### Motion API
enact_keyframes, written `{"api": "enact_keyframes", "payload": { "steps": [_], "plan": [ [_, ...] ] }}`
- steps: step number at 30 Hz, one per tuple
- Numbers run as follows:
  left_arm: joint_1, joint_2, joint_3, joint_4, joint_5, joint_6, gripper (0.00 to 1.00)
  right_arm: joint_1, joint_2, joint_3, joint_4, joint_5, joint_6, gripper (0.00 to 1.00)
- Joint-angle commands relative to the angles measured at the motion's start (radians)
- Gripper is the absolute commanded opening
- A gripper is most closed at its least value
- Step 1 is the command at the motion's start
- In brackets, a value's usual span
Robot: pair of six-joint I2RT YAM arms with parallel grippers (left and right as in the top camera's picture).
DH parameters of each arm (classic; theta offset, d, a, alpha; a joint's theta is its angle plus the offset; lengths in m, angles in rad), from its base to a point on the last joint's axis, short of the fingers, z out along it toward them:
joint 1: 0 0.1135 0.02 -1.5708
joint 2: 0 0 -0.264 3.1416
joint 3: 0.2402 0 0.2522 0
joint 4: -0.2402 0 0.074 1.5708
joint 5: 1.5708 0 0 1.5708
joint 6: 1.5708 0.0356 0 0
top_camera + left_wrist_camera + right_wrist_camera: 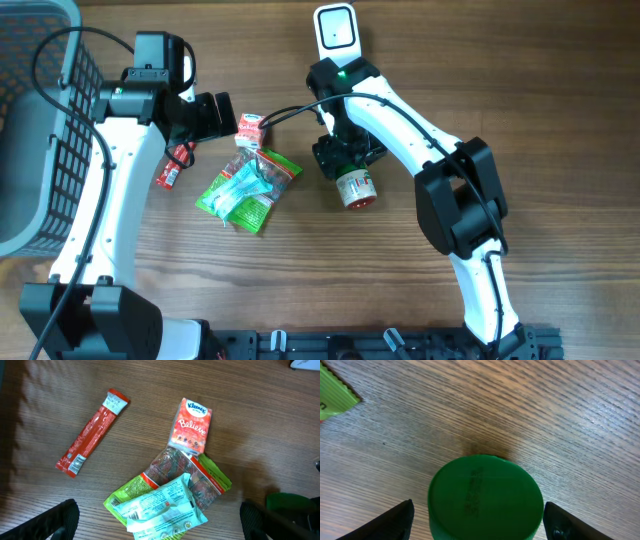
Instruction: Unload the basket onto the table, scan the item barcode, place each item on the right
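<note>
The bottle sits on the table just beside centre at 3 o'clock, and your right gripper straddles its green cap with the jaws wide and a gap on each side, so you have not yet gripped it. By my judgement nothing of the scan is done: grasp, lift and presentation to the scanner at 12 o'clock all remain, while your left gripper hangs wide and empty above the packets at 9 o'clock. No barcode shows in any view, the arm hides much of the bottle, and you cannot tell whether it stands upright or tilts.
</note>
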Motion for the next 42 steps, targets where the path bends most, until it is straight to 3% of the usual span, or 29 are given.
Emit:
{"api": "enact_keyframes", "payload": {
  "steps": [1, 17, 31, 42],
  "plan": [
    [-0.001, 0.001, 0.0, 0.003, -0.006, -0.003, 1.0, -0.003, 0.01, -0.016, 0.002, 0.035, -0.014, 0.83],
    [-0.001, 0.001, 0.0, 0.003, -0.006, -0.003, 1.0, -0.003, 0.01, -0.077, 0.024, 0.034, -0.03, 0.79],
    [-0.001, 0.001, 0.0, 0.003, -0.006, -0.003, 1.0, -0.003, -0.014, -0.05, 0.021, -0.004, -0.021, 0.53],
    [-0.001, 0.001, 0.0, 0.003, -0.006, -0.003, 1.0, -0.003, -0.182, -0.05, 0.029, -0.003, 0.039, 0.53]
  ]
}}
